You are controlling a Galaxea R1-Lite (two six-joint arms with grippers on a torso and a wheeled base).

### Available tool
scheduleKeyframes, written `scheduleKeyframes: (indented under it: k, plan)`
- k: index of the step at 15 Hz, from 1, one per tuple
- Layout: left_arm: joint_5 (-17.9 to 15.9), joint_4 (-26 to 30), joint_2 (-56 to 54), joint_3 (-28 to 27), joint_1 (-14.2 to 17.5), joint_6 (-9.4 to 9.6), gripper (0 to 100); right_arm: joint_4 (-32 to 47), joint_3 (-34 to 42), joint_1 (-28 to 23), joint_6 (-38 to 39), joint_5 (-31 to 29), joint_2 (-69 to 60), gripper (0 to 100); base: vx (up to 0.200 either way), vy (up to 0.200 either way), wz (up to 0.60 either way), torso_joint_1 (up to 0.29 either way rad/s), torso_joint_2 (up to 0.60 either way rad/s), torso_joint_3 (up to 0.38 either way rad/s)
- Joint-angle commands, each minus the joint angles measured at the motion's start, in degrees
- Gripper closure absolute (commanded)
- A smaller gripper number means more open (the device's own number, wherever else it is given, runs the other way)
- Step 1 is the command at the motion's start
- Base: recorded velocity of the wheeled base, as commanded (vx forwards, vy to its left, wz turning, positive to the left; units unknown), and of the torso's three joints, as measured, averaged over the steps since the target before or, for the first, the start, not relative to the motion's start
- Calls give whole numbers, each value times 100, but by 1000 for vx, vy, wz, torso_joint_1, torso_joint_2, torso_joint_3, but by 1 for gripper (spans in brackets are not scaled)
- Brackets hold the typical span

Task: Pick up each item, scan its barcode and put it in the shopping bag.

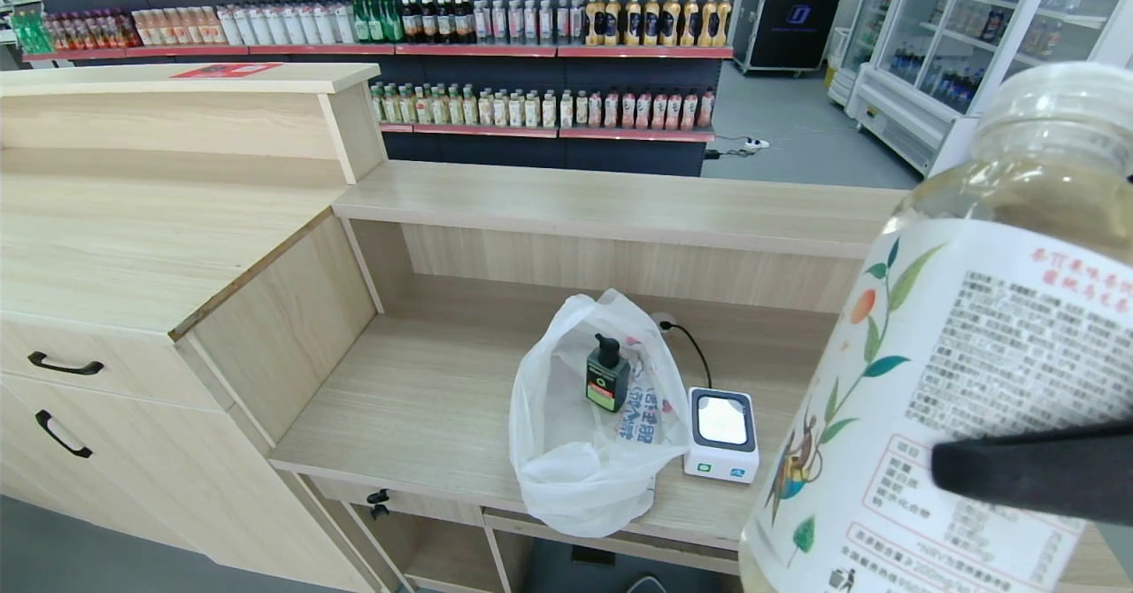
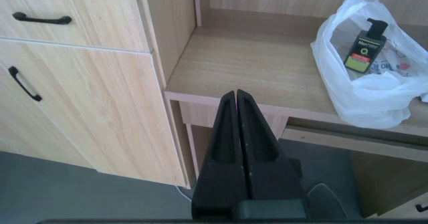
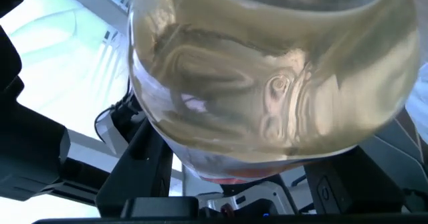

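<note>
Up close on your right, the drink bottle [image 1: 965, 354] is raised high near the head camera and tilted, its printed label facing you. Your right gripper [image 3: 247, 184] is clamped around it, with one black finger [image 1: 1027, 478] lying across the label. On the counter [image 1: 425, 398] the white shopping bag [image 1: 575, 460] sits open with a dark pump bottle [image 1: 607, 376] upright inside, and the scanner [image 1: 722, 434] stands just beside the bag. Your left gripper [image 2: 237, 110] is held high before the counter's front edge, pinched together on nothing, near the drawers [image 2: 67, 17].
</note>
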Motion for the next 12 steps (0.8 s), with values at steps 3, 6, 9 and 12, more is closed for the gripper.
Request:
scheduleKeyframes:
  k: [3, 6, 9, 12]
  plan:
    - [2, 0, -2, 0, 0, 0, 100, -6, -2, 4, -1, -83, 127, 100, 0, 0, 0, 0, 0, 0]
    - [2, 0, -2, 0, 0, 0, 100, -6, 33, 13, -27, -267, 215, 100, 0, 0, 0, 0, 0, 0]
    - [2, 0, -2, 0, 0, 0, 100, -67, 24, 4, -54, -540, 382, 100, 0, 0, 0, 0, 0, 0]
    - [2, 0, -2, 0, 0, 0, 100, -182, 7, -14, -168, -619, 540, 100, 0, 0, 0, 0, 0, 0]
